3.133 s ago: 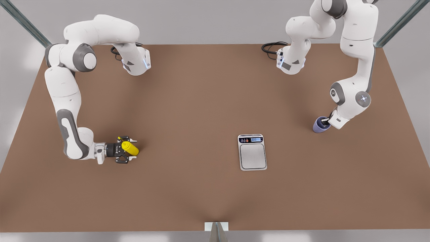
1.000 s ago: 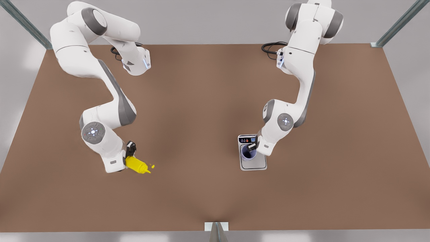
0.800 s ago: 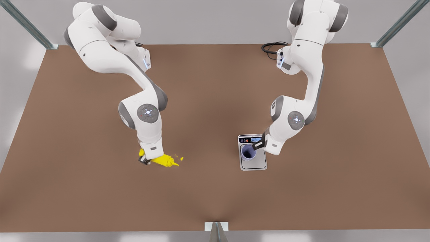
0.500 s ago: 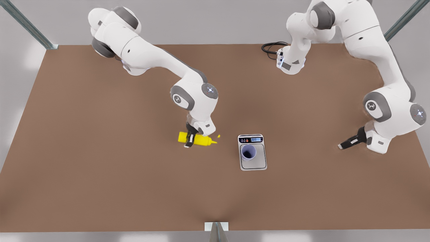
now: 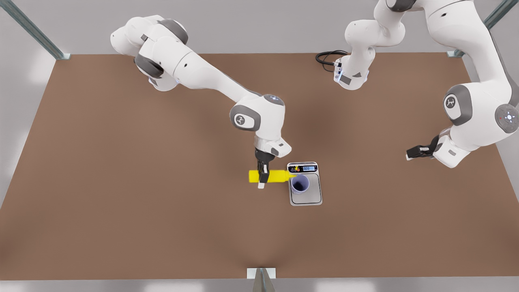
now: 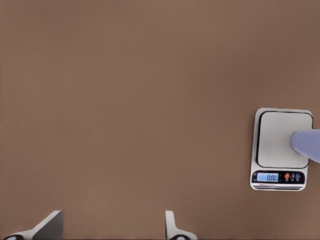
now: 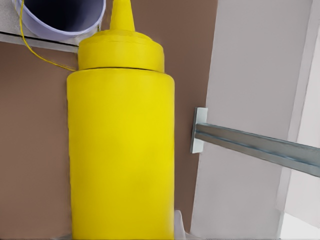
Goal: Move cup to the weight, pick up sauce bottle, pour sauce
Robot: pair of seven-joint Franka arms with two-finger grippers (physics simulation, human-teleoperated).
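Observation:
The lavender cup (image 5: 300, 183) stands upright on the weight (image 5: 312, 197), a silver scale with its display strip at the far end. My right gripper (image 5: 262, 177), on the arm at the front view's left, is shut on the yellow sauce bottle (image 5: 275, 176). The bottle lies level above the table with its nozzle at the cup's rim. In the right wrist view the sauce bottle (image 7: 120, 150) points at the cup (image 7: 60, 15), and a thin yellow strand (image 7: 37, 52) trails below the rim. My left gripper (image 5: 410, 153) hovers open far to the front view's right. Its wrist view has the weight (image 6: 280, 131) and cup (image 6: 307, 145).
A black cable coil (image 5: 327, 56) lies by the arm base at the back. Metal frame posts (image 5: 34, 30) stand at the back corners. A small bracket (image 5: 261, 275) sits at the table's front edge. Bare brown tabletop (image 5: 162, 227) spreads around the weight.
My right gripper carried the sauce bottle toward the front view's right, from open table up to the cup's rim. My left gripper drew slightly back and higher.

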